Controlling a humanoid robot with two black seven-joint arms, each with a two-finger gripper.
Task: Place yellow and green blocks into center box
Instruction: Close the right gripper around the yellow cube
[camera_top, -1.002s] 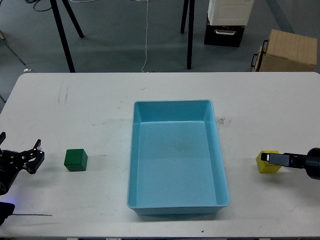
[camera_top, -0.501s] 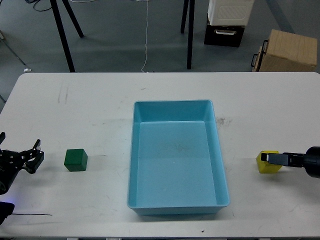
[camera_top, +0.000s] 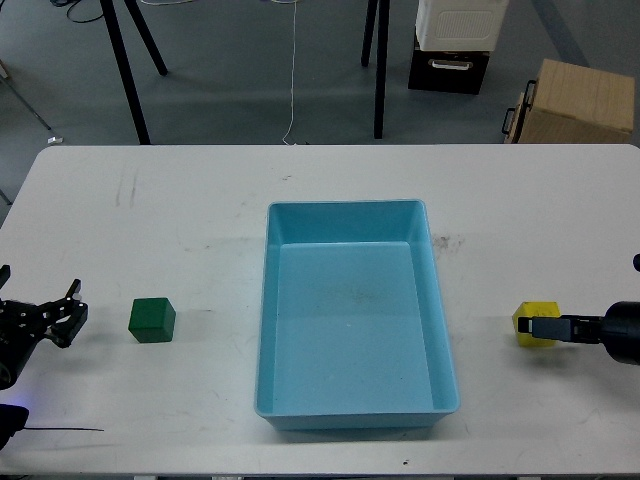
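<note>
A green block (camera_top: 152, 320) sits on the white table (camera_top: 180, 210), left of the light blue box (camera_top: 268, 330), which is empty. My left gripper (camera_top: 70, 315) is open and rests low at the table's left edge, a short way left of the green block. A yellow block (camera_top: 531, 318) sits on the table right of the box. My right gripper (camera_top: 546, 327) comes in from the right at the block's level. One dark finger lies across the block's front, and the other finger is hidden.
Beyond the table's far edge stand black stand legs (camera_top: 128, 70), a black and white case (camera_top: 455, 45) and a wooden cabinet (camera_top: 575, 100) on the floor. A thin dark wire (camera_top: 60, 429) lies near the front left corner.
My right gripper has shifted slightly down and toward me along the yellow block. The left arm, both blocks and the box have not moved.
</note>
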